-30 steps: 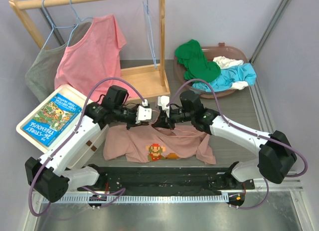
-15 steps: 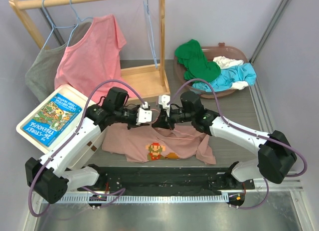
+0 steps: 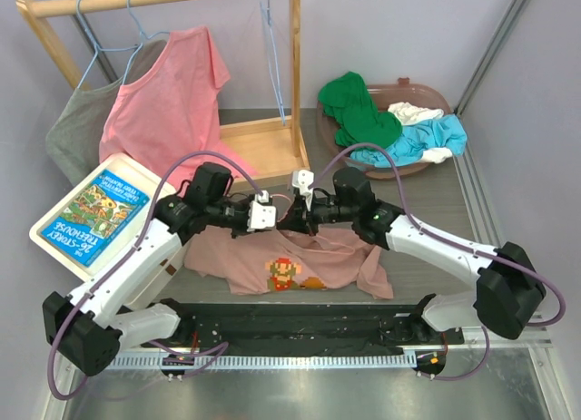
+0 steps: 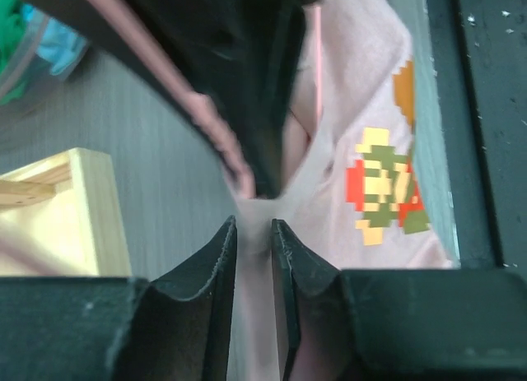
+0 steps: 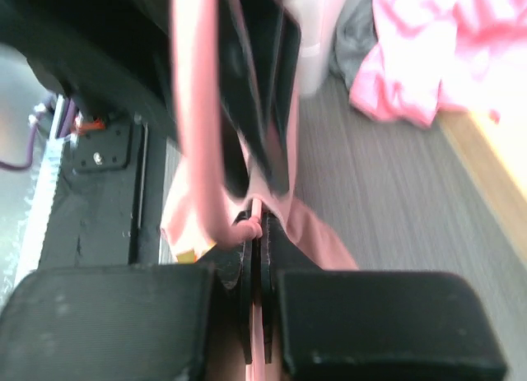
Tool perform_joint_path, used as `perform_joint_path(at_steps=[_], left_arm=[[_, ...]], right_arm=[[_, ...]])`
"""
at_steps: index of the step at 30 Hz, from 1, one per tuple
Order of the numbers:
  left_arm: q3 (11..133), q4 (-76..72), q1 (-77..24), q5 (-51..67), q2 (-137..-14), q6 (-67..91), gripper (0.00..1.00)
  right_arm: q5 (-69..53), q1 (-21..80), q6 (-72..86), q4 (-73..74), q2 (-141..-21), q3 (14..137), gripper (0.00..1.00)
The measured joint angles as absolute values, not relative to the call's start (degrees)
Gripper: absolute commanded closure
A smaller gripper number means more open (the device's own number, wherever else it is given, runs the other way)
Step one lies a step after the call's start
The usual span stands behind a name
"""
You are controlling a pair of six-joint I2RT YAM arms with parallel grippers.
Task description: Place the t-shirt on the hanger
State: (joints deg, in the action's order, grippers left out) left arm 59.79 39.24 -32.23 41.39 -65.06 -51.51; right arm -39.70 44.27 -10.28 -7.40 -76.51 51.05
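Two black-fingered grippers meet tip to tip above the neckline: the left gripper (image 4: pixel 254 226) is pinched tight on a fold of soft mauve t-shirt (image 3: pixel 238 257) cloth, and the right gripper (image 5: pixel 258 233) is clamped on the thin salmon wire of the hanger (image 5: pixel 195 134). The t-shirt lies rumpled, pixel figure (image 3: pixel 284 275) up, on the grey woodgrain table (image 3: pixel 445 193) near its front edge, collar drawn up to the fingers. An oval brown basket (image 3: pixel 436 95) at back right holds green, white and blue garments; a wooden rack (image 3: pixel 295 75) at back left carries a coral shirt (image 3: pixel 168 93) and a grey shirt (image 3: pixel 77 134), with bare tabletop showing between its base and the basket.
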Motion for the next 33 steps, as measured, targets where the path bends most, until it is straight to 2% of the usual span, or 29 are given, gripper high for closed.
perform_joint_path(at_steps=[2,5,9,10,12,13,14,16,17,20,24,27,33], left_arm=[[58.7,39.3,-32.6,41.1,-64.6,-51.6,0.71],[57.8,39.5,-32.9,41.0,-64.4,-51.4,0.69],[56.6,38.5,-33.0,40.6,-63.5,-49.9,0.83],[56.2,38.0,-33.0,40.3,-63.1,-49.7,0.91],[55.6,37.7,-33.0,39.9,-62.4,-49.3,0.96],[55.5,37.5,-33.0,39.7,-62.2,-49.0,0.99],[55.5,37.5,-33.0,39.6,-62.1,-48.7,0.99],[55.5,37.5,-33.0,39.5,-62.1,-48.6,1.0],[55.4,38.0,-33.0,39.5,-62.0,-48.8,1.0],[54.5,40.0,-33.1,39.5,-61.3,-50.4,1.0],[53.0,42.0,-33.2,39.6,-59.4,-53.3,1.0],[52.4,42.9,-33.3,39.8,-58.4,-55.0,1.0],[52.4,43.7,-33.8,40.0,-58.2,-56.2,1.0]], right_arm=[[-39.8,44.4,-9.6,-9.5,-75.9,51.0,0.99],[-39.5,45.0,-8.8,-11.0,-74.4,50.7,0.99],[-39.8,45.3,-8.8,-12.2,-73.4,50.4,0.99],[-40.0,45.5,-8.9,-12.2,-73.4,50.3,0.99],[-40.5,45.7,-9.0,-12.2,-73.4,50.1,0.97],[-40.6,45.7,-9.3,-12.0,-73.4,50.0,0.9],[-40.7,45.8,-9.7,-11.9,-73.3,50.0,0.63],[-40.3,45.8,-11.2,-9.6,-73.1,50.7,0.39],[-39.7,45.4,-11.5,-8.0,-72.9,51.3,0.17],[-37.8,42.2,-12.8,-0.8,-71.6,54.9,0.03],[-35.5,35.8,-12.6,8.2,-67.5,57.6,0.0],[-34.0,32.5,-11.1,14.3,-66.0,59.2,0.05],[-32.6,34.0,-6.5,21.7,-75.5,61.2,0.07]])
